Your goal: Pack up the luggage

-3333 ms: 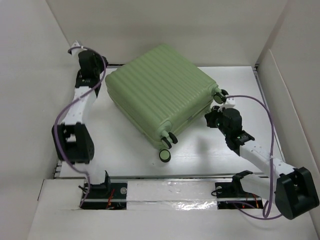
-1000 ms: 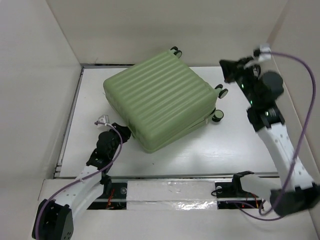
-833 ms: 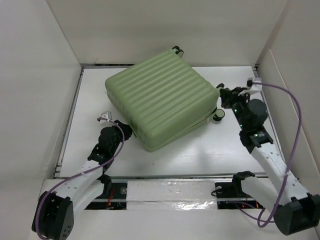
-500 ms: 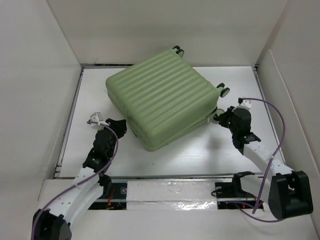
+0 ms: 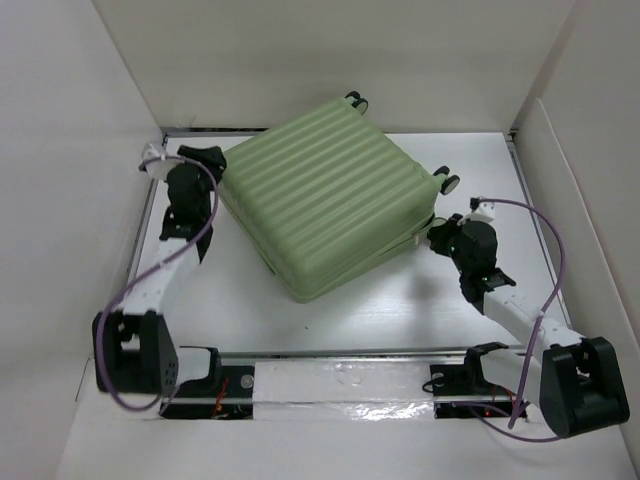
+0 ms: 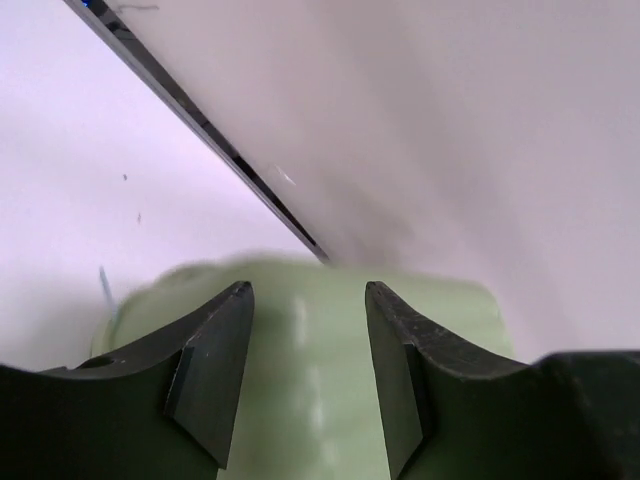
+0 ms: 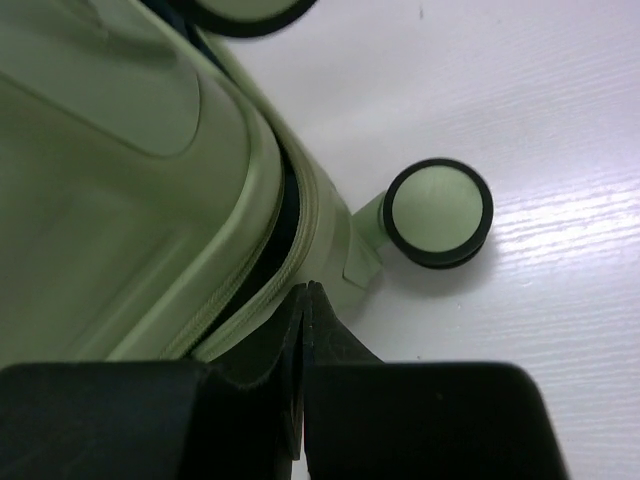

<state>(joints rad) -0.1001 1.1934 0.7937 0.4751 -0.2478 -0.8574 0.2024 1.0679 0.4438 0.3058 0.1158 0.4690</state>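
The right gripper had its fingers pressed together with nothing between them. The tips were at the zip seam of the luggage, just beside a black-rimmed wheel. The luggage was pale green and ribbed. It lay flat and unzipped, turned askew, in the middle of the white table. At its far left corner the left gripper had its jaws apart, holding nothing, near the back wall.
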